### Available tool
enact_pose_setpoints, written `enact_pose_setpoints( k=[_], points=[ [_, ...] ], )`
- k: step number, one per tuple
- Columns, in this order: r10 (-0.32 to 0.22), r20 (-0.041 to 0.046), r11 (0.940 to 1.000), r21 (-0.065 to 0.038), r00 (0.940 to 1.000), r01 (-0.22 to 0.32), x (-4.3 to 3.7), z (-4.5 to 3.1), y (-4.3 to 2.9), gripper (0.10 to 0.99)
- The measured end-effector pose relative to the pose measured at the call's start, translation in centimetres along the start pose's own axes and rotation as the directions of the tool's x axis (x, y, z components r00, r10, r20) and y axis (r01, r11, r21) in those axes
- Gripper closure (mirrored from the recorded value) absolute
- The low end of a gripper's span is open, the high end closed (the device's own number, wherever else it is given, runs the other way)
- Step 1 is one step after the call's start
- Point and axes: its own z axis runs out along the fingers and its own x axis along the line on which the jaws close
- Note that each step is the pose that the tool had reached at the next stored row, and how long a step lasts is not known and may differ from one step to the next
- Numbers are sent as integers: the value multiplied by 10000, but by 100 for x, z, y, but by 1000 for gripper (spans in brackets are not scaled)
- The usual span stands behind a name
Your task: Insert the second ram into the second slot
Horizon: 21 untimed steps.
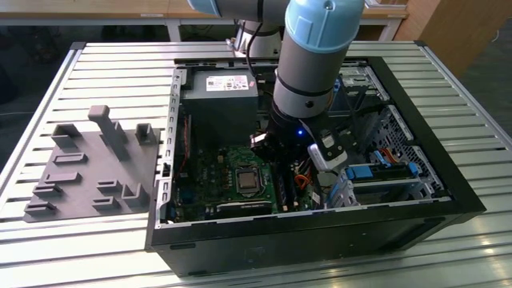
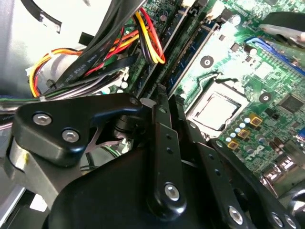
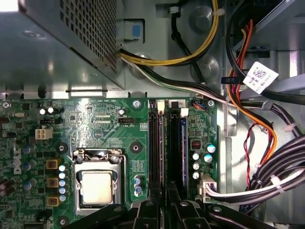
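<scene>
Green motherboard (image 3: 95, 124) inside open computer case (image 1: 448, 180), gripper (image 3: 164, 202) low over memory slots (image 3: 164, 143), fingers close together, grip state unclear, blue stick (image 3: 175, 148) seated in a slot.

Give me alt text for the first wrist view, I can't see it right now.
The gripper hangs low over the green motherboard, its fingers lined up with the two parallel memory slots; a blue stick sits in one slot. The processor in its socket lies beside them, the grey power supply beyond.
</scene>
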Motion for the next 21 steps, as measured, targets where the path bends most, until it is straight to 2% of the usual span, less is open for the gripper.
enact_pose_setpoints(
  k=[3,5,7,8,10,21],
  points=[
    [0,-1,10000,1,10000,0,2,-73,0,878],
    [0,-1,10000,0,10000,0,2,-93,1,878],
    [0,-1,10000,-2,10000,0,2,-93,1,890],
    [0,0,10000,-1,10000,0,2,-93,1,957],
    [0,-1,10000,1,10000,0,2,-94,1,980],
    [0,0,10000,35,10000,0,1,-50,1,980]
  ],
)
